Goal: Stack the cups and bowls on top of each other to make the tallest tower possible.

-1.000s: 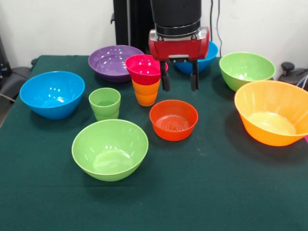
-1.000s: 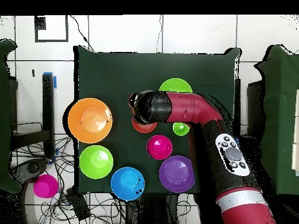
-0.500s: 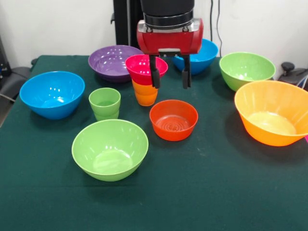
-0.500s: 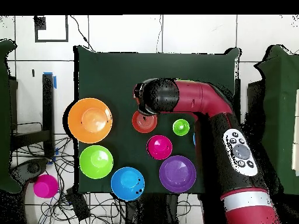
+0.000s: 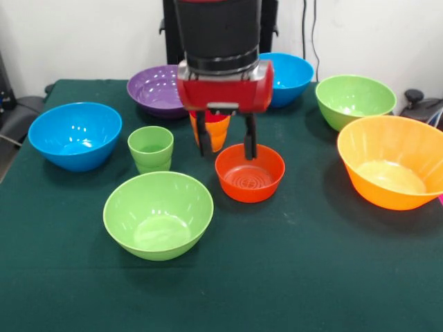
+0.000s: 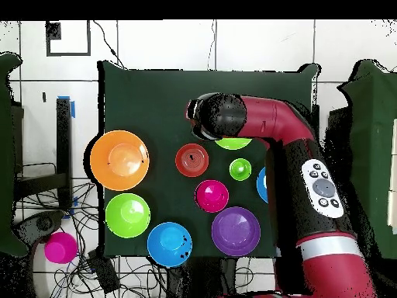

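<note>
My hand (image 5: pixel 225 142) hangs released at frame centre, high above the table on the near side of the small orange-red bowl (image 5: pixel 250 173) on the tabletop (image 5: pixel 311 277), so I should straddle its rim squarely before clenching.

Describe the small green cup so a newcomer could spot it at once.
Start at the big blue bowl at the front view's left edge. Just right of it stands the green cup, behind a wide green bowl. It is narrower and taller-sided than both.

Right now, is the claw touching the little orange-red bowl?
No. In the front view the claw seems to hang open at the orange-red bowl's far rim, one finger overlapping it; the overhead view shows the claw clear of the bowl.
</note>
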Robot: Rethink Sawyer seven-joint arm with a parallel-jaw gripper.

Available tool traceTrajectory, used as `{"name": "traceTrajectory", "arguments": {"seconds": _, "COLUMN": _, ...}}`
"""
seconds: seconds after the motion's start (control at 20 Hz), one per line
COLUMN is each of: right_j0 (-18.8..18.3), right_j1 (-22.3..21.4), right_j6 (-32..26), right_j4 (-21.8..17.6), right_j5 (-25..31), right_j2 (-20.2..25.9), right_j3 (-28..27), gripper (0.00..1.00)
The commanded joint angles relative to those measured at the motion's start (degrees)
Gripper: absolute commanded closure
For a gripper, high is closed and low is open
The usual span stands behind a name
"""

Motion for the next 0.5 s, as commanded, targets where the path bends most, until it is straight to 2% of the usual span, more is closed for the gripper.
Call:
{"name": "traceTrajectory", "arguments": {"seconds": 0.05, "right_j0": -1.5, "right_j1": 6.4, "right_j6": -7.9, "right_j4": -5.0, "right_j5": 3.5, "right_j2": -0.1, "right_j3": -5.3, "gripper": 0.00}}
{"name": "traceTrajectory", "arguments": {"seconds": 0.3, "right_j0": -1.2, "right_j1": 6.8, "right_j6": -8.1, "right_j4": -6.5, "right_j5": 5.7, "right_j2": -0.8, "right_j3": -8.5, "gripper": 0.00}}
{"name": "traceTrajectory", "arguments": {"seconds": 0.5, "right_j0": -1.4, "right_j1": 5.5, "right_j6": -7.5, "right_j4": -6.3, "right_j5": 9.5, "right_j2": -1.8, "right_j3": -7.3, "gripper": 0.00}}
